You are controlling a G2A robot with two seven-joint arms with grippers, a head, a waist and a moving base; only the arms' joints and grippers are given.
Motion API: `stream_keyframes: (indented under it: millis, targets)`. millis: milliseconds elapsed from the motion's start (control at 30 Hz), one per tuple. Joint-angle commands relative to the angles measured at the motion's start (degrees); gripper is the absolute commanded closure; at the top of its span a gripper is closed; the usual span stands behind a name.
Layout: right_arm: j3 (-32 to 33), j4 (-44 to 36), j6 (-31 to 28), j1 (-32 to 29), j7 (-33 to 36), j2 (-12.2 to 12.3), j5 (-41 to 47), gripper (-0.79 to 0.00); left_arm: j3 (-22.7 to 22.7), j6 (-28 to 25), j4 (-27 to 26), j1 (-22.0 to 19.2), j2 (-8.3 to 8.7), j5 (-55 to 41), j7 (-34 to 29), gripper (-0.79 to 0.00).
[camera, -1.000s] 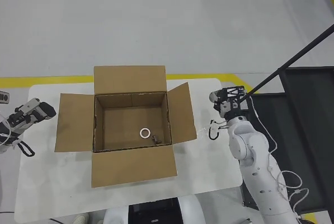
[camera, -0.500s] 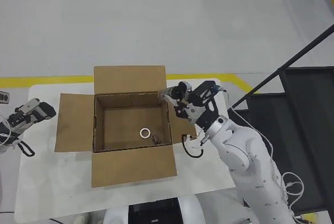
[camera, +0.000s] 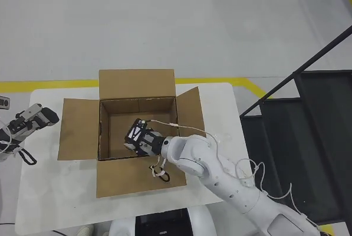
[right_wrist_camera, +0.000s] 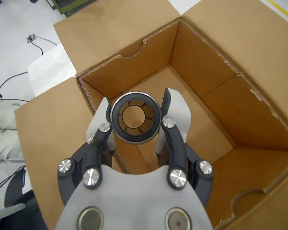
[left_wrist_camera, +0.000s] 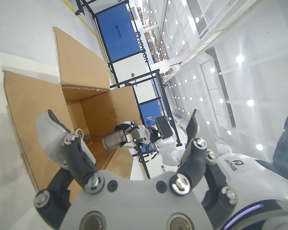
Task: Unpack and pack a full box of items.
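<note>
Top view: an open brown cardboard box (camera: 138,84), its four flaps spread, sits on a white worktop (camera: 52,183). The right gripper (camera: 139,140) hangs inside the box opening, close to the front wall. The left gripper (camera: 43,116) is at the worktop's left edge, near the box's left flap but not touching it.

Left wrist view: the left gripper (left_wrist_camera: 120,120) has its fingers spread apart and holds nothing. Beyond it, a grey metal cylinder (left_wrist_camera: 111,140) sits in the right gripper over the box.

Right wrist view: the right gripper (right_wrist_camera: 137,99) is clamped on the hollow cylinder (right_wrist_camera: 136,120), with a finger on each side of its black-rimmed end, above the box floor.
</note>
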Motion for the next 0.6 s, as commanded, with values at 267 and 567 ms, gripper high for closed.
stream_keyframes:
  millis: [267,567]
  targets:
    - [-5.8,14.1,0.0,11.1,-1.6,-3.6,0.2,0.000,0.0,0.0,0.0,0.0,0.00,0.0,0.0,-0.785]
    - [-10.3,25.3,0.1,15.6,-6.0,-6.8,0.9,0.000,0.0,0.0,0.0,0.0,0.00,0.0,0.0,-0.785]
